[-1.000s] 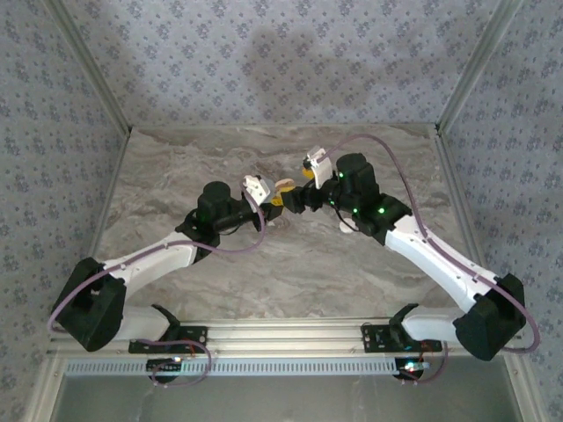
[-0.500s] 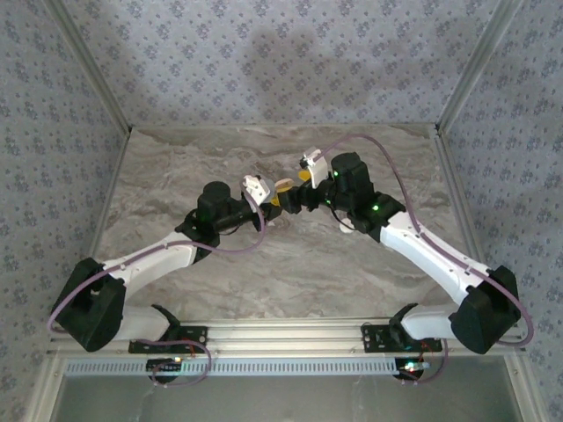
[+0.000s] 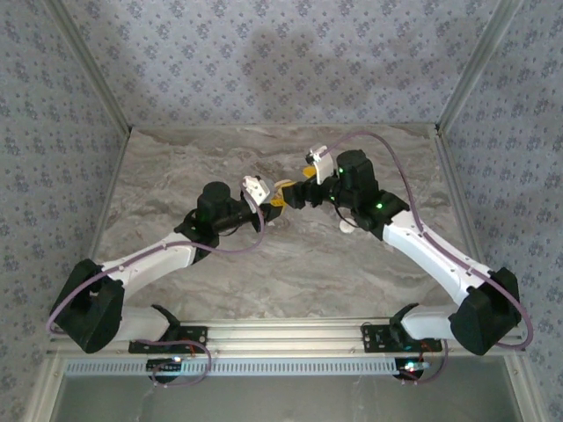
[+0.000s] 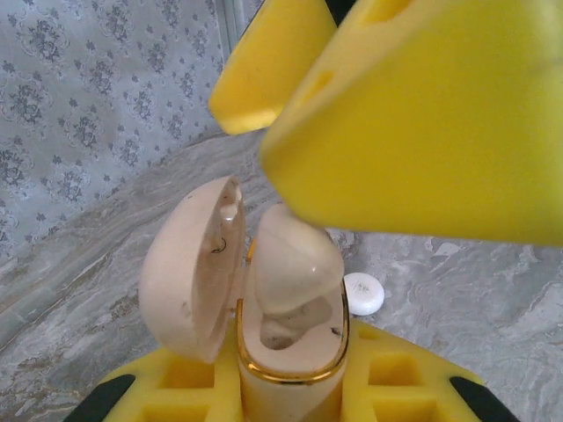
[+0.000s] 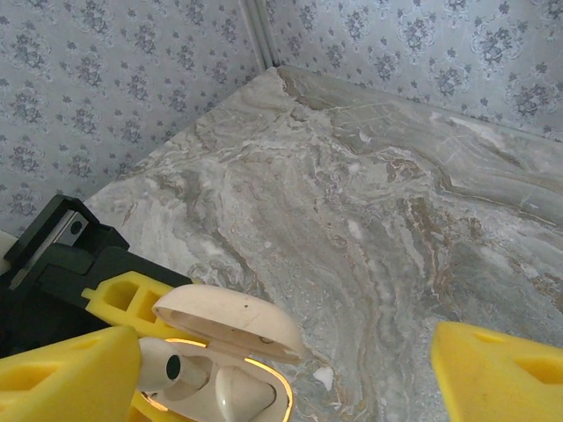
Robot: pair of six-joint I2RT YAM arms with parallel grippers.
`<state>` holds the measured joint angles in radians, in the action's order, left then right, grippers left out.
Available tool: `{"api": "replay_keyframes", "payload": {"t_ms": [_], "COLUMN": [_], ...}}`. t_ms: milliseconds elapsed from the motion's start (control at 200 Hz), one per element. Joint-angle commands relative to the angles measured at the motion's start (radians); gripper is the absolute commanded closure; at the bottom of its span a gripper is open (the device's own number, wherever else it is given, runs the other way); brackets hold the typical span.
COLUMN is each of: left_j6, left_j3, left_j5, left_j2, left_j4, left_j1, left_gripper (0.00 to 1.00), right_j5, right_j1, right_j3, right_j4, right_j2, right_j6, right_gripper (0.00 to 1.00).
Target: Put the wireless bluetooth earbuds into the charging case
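Marble-patterned stone in grey and beige forms the table [image 3: 176, 176]. Blue-grey floral wallpaper [image 3: 264, 70] closes it in on three sides, with pale metal posts [image 3: 88, 75] running up the corners at 10 and 2 o'clock.

In the top view the charging case [image 3: 284, 185] sits just toward 12 o'clock from the table's middle, raised off the stone. It is peach-tan and smooth with a thin gold rim, and its domed lid is swung open toward 9 o'clock in the left wrist view. The left gripper [image 4: 290, 406], reaching in from 7 o'clock, has its yellow fingers [image 4: 167, 387] closed tight on the case's lower body.

One of the wireless bluetooth earbuds [image 4: 295, 262] stands in the case, its rounded pale top rising above the rim. The right wrist view shows two pale pieces [image 5: 169, 366] lying under the lid.

The right gripper [image 5: 281, 374], coming from 4 o'clock, hangs over the case with its yellow fingers spread wide, gripping nothing.

A small white round disc [image 3: 346, 227] lies on the stone at 4 o'clock from the case.
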<state>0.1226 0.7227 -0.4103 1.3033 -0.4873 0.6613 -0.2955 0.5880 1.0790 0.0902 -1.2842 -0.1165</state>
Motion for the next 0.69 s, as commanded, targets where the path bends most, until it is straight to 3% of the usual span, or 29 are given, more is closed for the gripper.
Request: {"api": "replay_keyframes", "payload": {"t_ms": [0, 690], "left_j6": [-0.003, -0.012], "left_j3": [0.001, -0.001], "left_j5": [-0.008, -0.014], "left_j2": [-0.047, -0.052], "left_j4": [-0.045, -0.051], "left_j1": [0.000, 0.000], "left_gripper": [0.82, 0.82], "right_j5": [0.000, 0.003], "right_j1": [-0.012, -0.037], "right_j3": [0.000, -0.011], "right_j4": [0.031, 0.070], "right_j2": [0.018, 0.030], "right_j6": [-0.006, 0.006], "right_gripper": [0.13, 0.14]}}
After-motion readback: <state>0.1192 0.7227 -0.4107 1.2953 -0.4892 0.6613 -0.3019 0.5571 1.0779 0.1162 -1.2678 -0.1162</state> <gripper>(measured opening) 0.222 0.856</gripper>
